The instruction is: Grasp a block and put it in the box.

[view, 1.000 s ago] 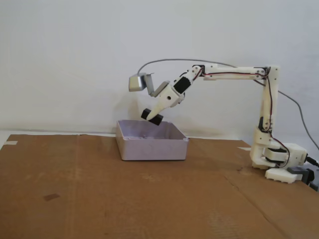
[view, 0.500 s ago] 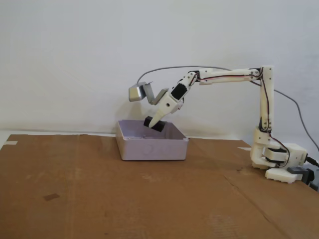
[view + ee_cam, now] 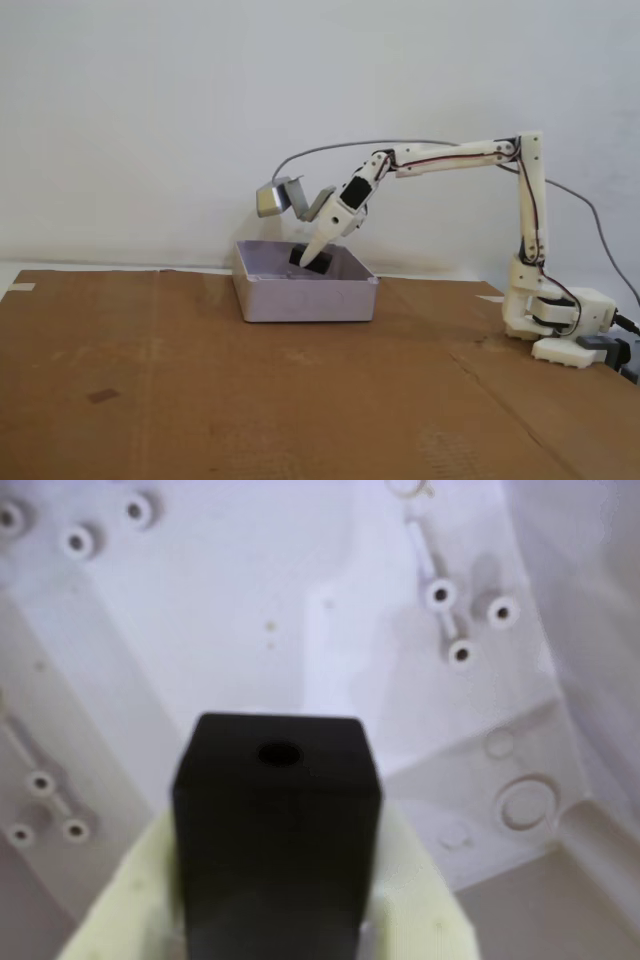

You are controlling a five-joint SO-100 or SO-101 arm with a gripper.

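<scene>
Block (image 3: pixel 311 258): small matte black cuboid, tilted, round hole in upper face, held partly below box rim, above box floor. Box (image 3: pixel 300 297): shallow pale lavender-grey tray, low walls, rounded corners, upright near cardboard's far edge.

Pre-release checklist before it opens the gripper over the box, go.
1. Block held between the gripper fingers: ok.
2. Block inside the box footprint: ok, wrist view shows only box floor beneath.
3. Block below the rim: ok, fixed view shows it dipped partly into the box.
4. Block touching the floor: cannot tell.
5. Landing area clear: ok, only moulded bosses visible.
6. Fingers clear of the box walls: ok in fixed view.
</scene>
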